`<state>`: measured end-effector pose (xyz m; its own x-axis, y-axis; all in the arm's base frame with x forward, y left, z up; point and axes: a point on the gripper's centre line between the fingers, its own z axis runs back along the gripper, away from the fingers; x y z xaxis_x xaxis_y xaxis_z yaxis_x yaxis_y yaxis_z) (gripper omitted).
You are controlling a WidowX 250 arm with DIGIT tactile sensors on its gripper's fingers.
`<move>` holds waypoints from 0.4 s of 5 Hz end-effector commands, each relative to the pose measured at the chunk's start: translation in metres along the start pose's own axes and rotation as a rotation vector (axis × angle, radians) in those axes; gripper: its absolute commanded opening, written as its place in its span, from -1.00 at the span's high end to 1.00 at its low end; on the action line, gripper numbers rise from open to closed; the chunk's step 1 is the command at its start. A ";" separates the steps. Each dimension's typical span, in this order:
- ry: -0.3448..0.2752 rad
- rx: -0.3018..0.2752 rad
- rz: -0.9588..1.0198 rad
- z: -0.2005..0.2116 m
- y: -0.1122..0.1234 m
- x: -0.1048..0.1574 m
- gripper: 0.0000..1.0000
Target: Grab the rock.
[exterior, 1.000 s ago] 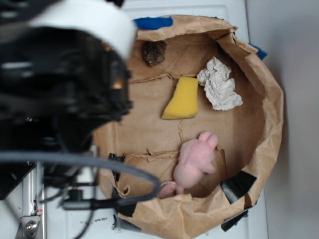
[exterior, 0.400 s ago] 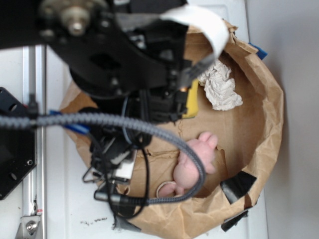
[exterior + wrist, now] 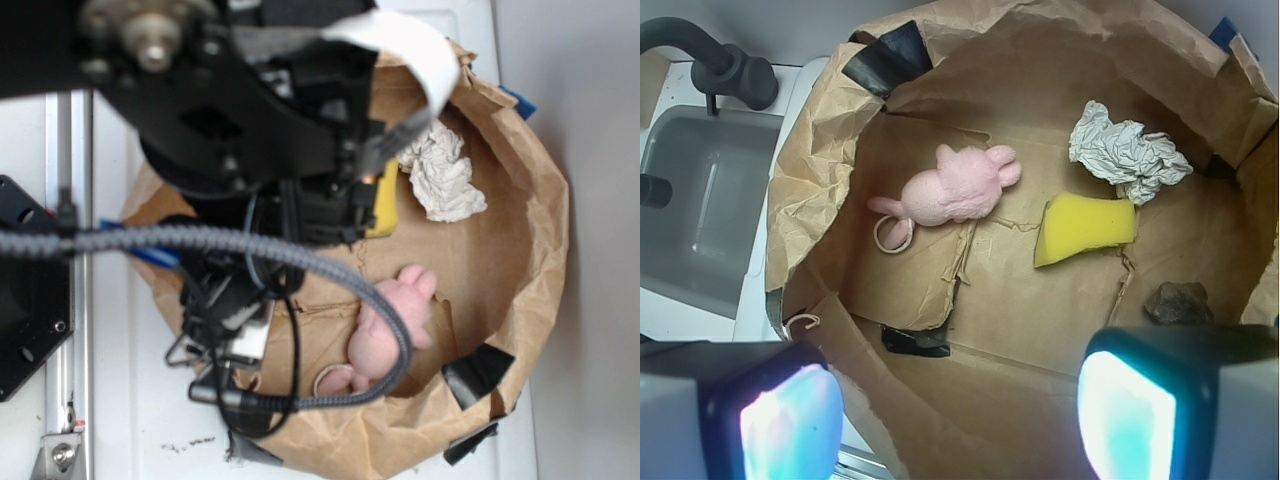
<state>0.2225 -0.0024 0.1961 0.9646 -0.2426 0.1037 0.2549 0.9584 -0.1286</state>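
Overhead, in the exterior view, most of the paper-lined bin [image 3: 545, 230] is covered by the black arm [image 3: 250, 130] and its braided cable [image 3: 300, 265]. A sliver of the yellow sponge [image 3: 388, 210], the crumpled white paper wad [image 3: 440, 175] and the pink plush rabbit [image 3: 390, 320] are left exposed. The rock is hidden under the arm in this view, and the jaws cannot be seen.

Next, in the wrist view, the two fingers [image 3: 1140, 400] are shown wide apart at the bottom edge, with nothing held between them; the gripper [image 3: 960, 410] hangs well above the bin floor. The rock [image 3: 1178, 302] lies on the brown paper at the right, near the bin wall, just above the right finger in the picture and just beside the lower right corner of the sponge [image 3: 1085, 228]. The wad [image 3: 1125, 152] is set farther back, and the rabbit [image 3: 955, 187] is well apart to the left.

Several faults are judged possible from this position:

- The rock is offset to the right of the jaw centreline. If the descent is made without lateral correction, the jaws would be closed on bare paper.
- The right finger may be caught on the crumpled wall or on raised paper folds.
- The sponge corner may be pinched together with the rock, so that the grip is weakened.
- A rough, irregular lump may be rolled or squeezed out of the pads if it is gripped off-centre.
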 end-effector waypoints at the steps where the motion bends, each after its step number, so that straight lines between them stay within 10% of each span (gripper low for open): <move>1: 0.106 -0.095 -0.367 -0.012 0.031 0.019 -1.00; 2: 0.134 0.011 -0.483 -0.030 0.043 0.023 -1.00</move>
<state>0.2543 0.0346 0.1549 0.7534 -0.6576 -0.0013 0.6536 0.7491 -0.1084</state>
